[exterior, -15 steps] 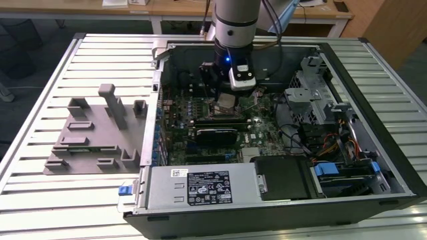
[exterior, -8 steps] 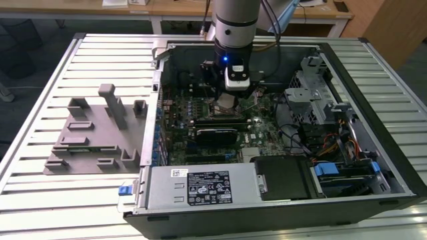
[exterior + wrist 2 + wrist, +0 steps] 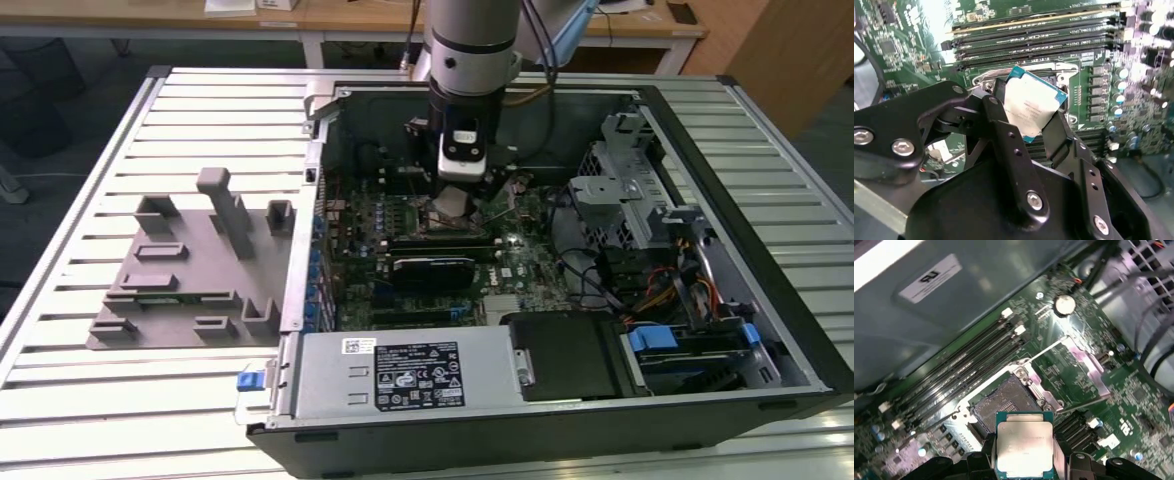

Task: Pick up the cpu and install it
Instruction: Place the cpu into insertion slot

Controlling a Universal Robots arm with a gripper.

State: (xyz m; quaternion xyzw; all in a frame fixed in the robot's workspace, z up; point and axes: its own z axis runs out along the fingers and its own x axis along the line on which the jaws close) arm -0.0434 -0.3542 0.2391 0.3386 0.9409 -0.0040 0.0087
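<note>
While the arm hangs inside the open black computer case (image 3: 790, 240), its black two-finger gripper (image 3: 1029, 107) is clenched on the cpu (image 3: 1033, 102), a small flat square chip with a silvery-grey metal top and a thin blue-green rim, pinched by two opposite edges. In the first wrist view the cpu (image 3: 1024, 447) floats above the green motherboard (image 3: 1134, 395), just beside the open square metal socket (image 3: 1001, 402) and not yet in it. The silvery hinged cover plate (image 3: 1086, 362) stands swung away, so the contact field is bare. To my eye the step in hand is bringing the chip over the socket. To do it well, I think the chip must be kept flat and square to the socket frame, with matched corners and no sliding, because such fine contacts probably bend easily. Long black memory slots (image 3: 969, 370) run close beside, so the fingers (image 3: 1009, 145) have little room.
</note>
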